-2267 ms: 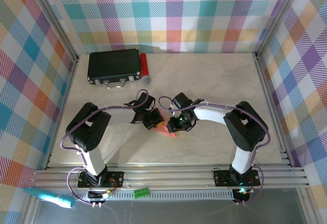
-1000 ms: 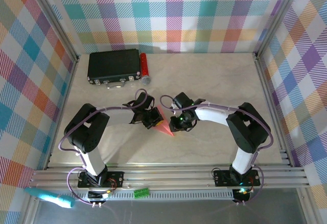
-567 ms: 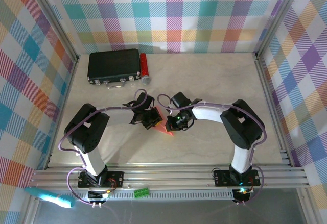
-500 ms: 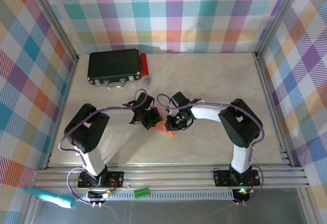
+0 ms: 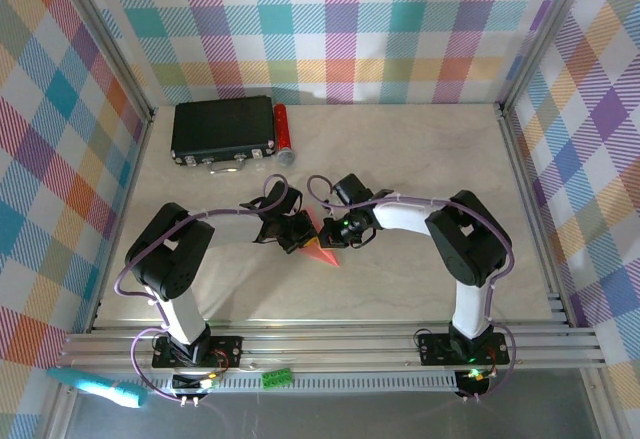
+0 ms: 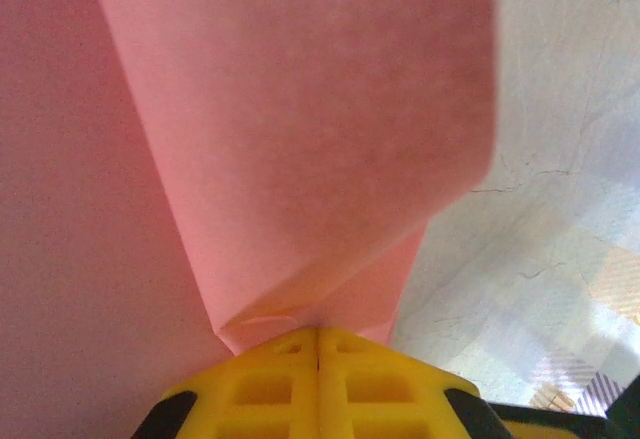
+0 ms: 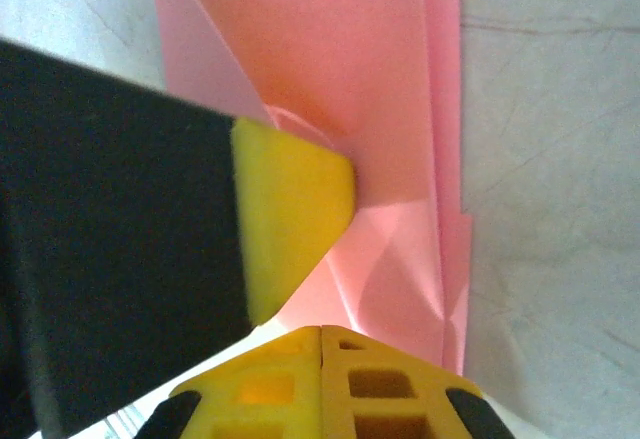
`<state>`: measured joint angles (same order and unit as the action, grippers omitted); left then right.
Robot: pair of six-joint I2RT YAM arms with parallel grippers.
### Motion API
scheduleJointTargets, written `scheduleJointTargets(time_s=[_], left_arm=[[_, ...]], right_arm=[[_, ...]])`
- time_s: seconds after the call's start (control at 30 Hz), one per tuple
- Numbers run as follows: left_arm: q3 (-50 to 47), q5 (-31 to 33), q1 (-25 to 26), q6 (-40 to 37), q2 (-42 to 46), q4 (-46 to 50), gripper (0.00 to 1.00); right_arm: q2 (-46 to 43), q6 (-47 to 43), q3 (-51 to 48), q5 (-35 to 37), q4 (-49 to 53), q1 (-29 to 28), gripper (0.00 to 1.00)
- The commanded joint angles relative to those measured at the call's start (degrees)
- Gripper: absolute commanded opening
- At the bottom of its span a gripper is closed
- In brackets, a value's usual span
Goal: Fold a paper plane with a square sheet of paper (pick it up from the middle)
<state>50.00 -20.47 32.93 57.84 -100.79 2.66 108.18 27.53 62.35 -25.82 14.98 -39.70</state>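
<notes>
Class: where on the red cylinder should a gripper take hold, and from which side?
Probably from above near the grey end of the red cylinder: it lies flat beside the black box, whose wall crowds one side, so approach tilted from the open side.

A robotics lab cell: aluminium frame [image 5: 533,209], plaid cloth walls [image 5: 340,29], marbled tabletop [image 5: 420,149].

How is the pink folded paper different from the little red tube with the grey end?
The pink folded paper is thin and pointed; the little red tube with the grey end is round. The paper is pale pink, the tube deep red. The paper lies mid-table, pinched by the left gripper; the tube lies untouched beside the black box. Both are small and reddish.
</notes>
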Motion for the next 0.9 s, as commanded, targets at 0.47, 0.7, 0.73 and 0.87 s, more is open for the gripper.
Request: scheduleJointTargets(time_s=[0.47, 0.7, 0.73, 0.87], left_arm=[[-3.2, -4.9, 0.0, -5.0, 2.5, -10.7, 0.06], [-5.6, -4.1, 0.0, -5.4, -0.2, -13.6, 0.05], [-5.5, -3.7, 0.0, -5.7, -0.4, -13.4, 0.05], [-5.7, -1.5, -0.2, -6.6, -1.9, -12.4, 0.05]], right_arm=[[3.6, 0.2, -4.4, 2.0, 2.3, 0.3, 0.02], [4.1, 0.5, -4.2, 2.3, 3.4, 0.4, 0.02], [4.1, 0.5, -4.2, 2.4, 3.5, 0.4, 0.02], [4.4, 0.5, -4.3, 3.0, 4.8, 0.4, 0.02]])
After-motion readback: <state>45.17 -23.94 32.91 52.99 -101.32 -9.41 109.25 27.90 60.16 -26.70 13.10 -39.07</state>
